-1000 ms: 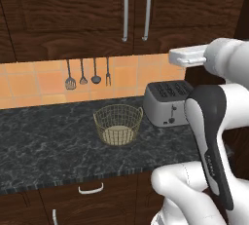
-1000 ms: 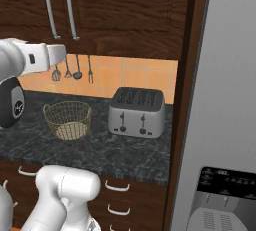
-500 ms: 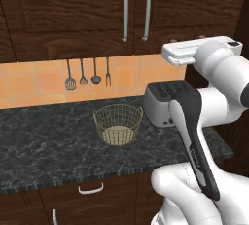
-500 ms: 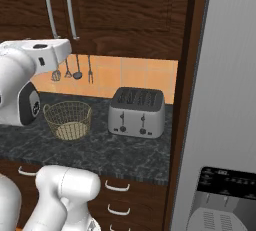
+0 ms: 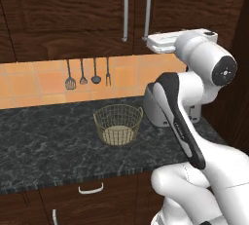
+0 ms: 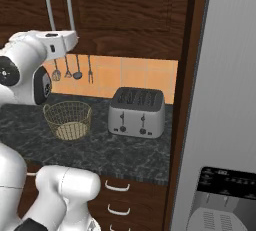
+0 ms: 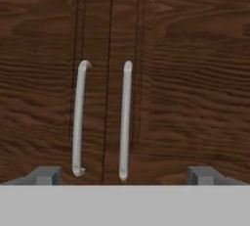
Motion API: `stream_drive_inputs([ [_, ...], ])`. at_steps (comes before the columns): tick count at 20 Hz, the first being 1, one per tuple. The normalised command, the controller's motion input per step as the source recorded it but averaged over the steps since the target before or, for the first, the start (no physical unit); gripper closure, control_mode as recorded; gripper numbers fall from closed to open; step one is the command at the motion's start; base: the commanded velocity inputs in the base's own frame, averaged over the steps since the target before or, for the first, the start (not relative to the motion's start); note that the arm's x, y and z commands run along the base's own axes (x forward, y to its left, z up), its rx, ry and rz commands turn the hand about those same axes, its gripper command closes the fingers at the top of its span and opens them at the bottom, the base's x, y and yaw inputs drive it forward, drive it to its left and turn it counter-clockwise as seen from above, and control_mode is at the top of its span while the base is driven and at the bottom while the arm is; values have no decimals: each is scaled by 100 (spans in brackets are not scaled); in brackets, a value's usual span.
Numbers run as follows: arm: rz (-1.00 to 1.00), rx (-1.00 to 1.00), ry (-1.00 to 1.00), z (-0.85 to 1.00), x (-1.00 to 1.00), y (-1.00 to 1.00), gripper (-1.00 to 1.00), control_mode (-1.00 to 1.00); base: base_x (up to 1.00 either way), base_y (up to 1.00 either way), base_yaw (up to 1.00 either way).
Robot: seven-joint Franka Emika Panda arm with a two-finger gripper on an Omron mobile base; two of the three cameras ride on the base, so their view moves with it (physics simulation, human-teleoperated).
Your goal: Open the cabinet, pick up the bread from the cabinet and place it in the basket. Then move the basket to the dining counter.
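Nearest to you, bottom of the hand view, the gripper (image 7: pixel 124 175) shows its two grey tips spread wide apart with nothing between them, so it's open and empty. Straight past them, center frame, you've got the cabinet (image 7: pixel 185 73), both doors shut, the two silver bar handles (image 7: pixel 78 117) standing upright side by side at the door seam.

In the left base view the white arm (image 5: pixel 194 92) rises from the lower right, and its hand sits upper right of center, just beside the lower end of the right-hand handle (contact can't be told from here). The basket (image 5: pixel 118 123) is center frame on the black granite counter (image 5: pixel 44 146), upright, with only its beige bottom showing inside. In the right base view it sits at left center, with a silver toaster (image 6: pixel 137 111) to its right, apart from it.

Farther back, hanging utensils (image 5: pixel 87 73) line the orange tile wall (image 5: pixel 29 83) under the cabinet. Lower drawers (image 6: pixel 125 200) sit under the counter, and a grey fridge (image 6: pixel 225 100) takes the right side of the right base view.
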Motion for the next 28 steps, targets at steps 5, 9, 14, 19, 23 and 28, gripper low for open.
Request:
stream_drive_inputs([
  [5,0,0,8,5,65,7,-100,-100,0,0,0],
  [9,0,0,8,6,54,1,-100,-100,0,0,0],
  [14,0,0,4,5,40,1,-100,-100,0,0,0],
  [19,0,0,1,-1,46,5,-100,-100,0,0,0],
  [23,0,0,0,-1,49,12,-100,-100,0,0,0],
  [28,0,0,0,0,42,10,-100,-100,0,0,0],
])
